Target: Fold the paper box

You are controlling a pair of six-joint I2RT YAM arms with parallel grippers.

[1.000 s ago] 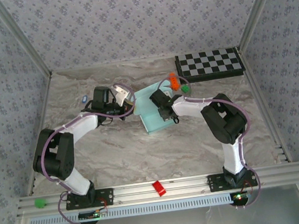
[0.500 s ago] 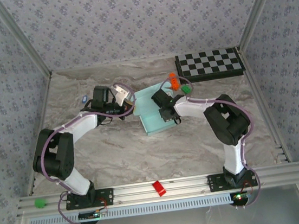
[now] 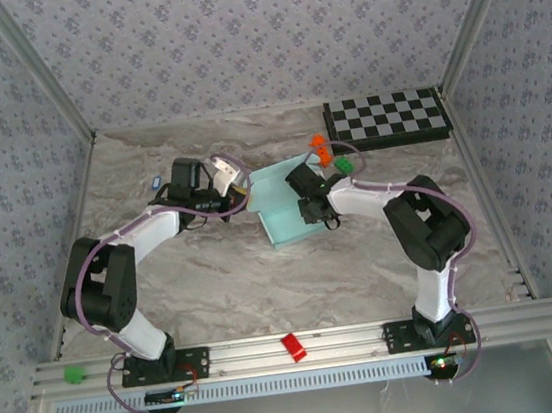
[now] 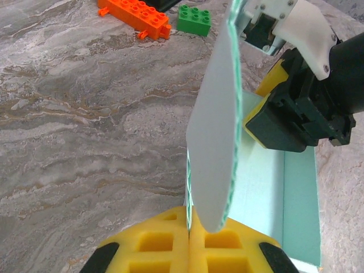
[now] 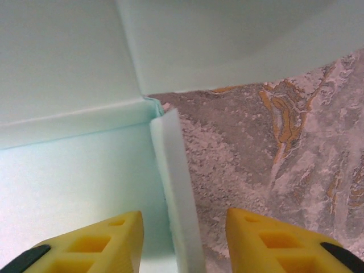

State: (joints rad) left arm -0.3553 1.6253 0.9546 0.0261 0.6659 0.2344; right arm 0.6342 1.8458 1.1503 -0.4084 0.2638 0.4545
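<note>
The left jaws clamp the paper box (image 3: 278, 218); right jaws apart astride its wall.

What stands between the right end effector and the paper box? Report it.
Nothing visible. The right end effector stands open astride a side wall of the paper box, one finger on each side; the left end effector is shut on its upright flap.

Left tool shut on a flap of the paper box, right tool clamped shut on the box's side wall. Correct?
Not quite. The left tool is indeed shut on a flap of the paper box, but the right tool is open, not clamped. The right wrist view shows its jaws standing apart on either side of the side wall, with a gap on each side.
</note>
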